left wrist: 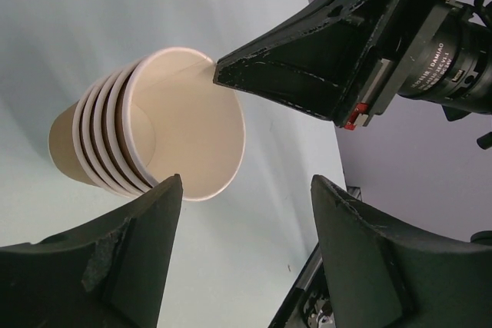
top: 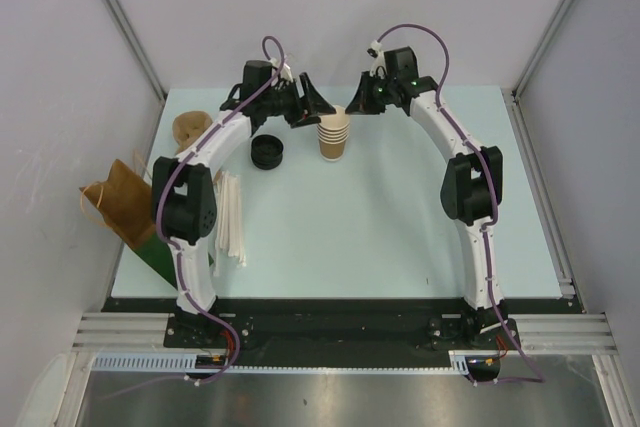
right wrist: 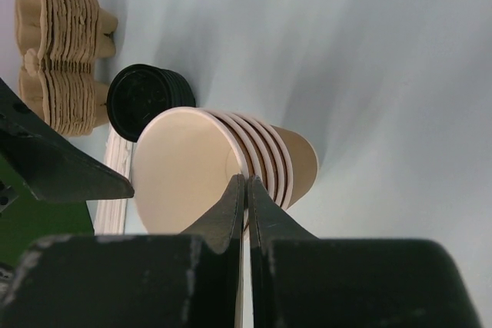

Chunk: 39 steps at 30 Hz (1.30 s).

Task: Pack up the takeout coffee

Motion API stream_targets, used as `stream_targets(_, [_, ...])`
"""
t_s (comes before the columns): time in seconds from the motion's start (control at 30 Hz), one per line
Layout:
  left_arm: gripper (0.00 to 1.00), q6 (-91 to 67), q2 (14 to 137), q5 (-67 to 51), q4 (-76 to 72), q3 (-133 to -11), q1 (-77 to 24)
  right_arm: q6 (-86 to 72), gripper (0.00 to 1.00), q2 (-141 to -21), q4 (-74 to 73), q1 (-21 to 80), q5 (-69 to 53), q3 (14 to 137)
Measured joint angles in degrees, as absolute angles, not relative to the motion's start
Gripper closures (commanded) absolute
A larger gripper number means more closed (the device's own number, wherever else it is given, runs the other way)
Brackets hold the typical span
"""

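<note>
The overhead view is taking in the whole bench point(top: 400, 237), where the stack of nested cups point(top: 334, 135) is standing upright between the two end effectors. The right wrist view is showing what the overhead cannot. The right end effector point(right wrist: 246, 181) is clenching on the rim of the stack's top cup point(right wrist: 184, 174), its fingers pressed almost together with only the cup wall between them. The left wrist view is looking into the stack's mouth. There the left end effector point(left wrist: 246, 251) is hanging released, fingers spread wide just short of the stack and touching nothing.

Each tan cup is sitting inside the next, and the top cup is showing only its cream lining. In the overhead view a pile of black lids point(top: 267, 152) is lying just left of the stack, with tan pulp carriers point(top: 188, 129) beyond it. A bundle of white sticks point(top: 233, 217) and a paper bag, brown inside and green outside point(top: 152, 255), are lying well apart from the stack; the bag's contents cannot be told. Where the takeout coffee is, I cannot tell from these views.
</note>
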State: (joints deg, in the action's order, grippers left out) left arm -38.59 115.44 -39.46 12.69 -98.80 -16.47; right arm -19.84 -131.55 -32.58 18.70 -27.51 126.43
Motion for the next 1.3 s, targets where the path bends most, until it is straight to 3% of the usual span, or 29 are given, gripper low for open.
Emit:
stream_targets(0.9, [0.38,-40.1,114.8,-37.5,10.4,-95.2,-14.7,-20.2,1.0,-131.5,-32.2,18.6,-27.3,125.5])
stream_targets(1.3, [0.48,-41.1,114.8,-37.5,10.1,-95.2,-14.7,-21.1,1.0,-131.5,-32.2,18.5,-28.2,125.5])
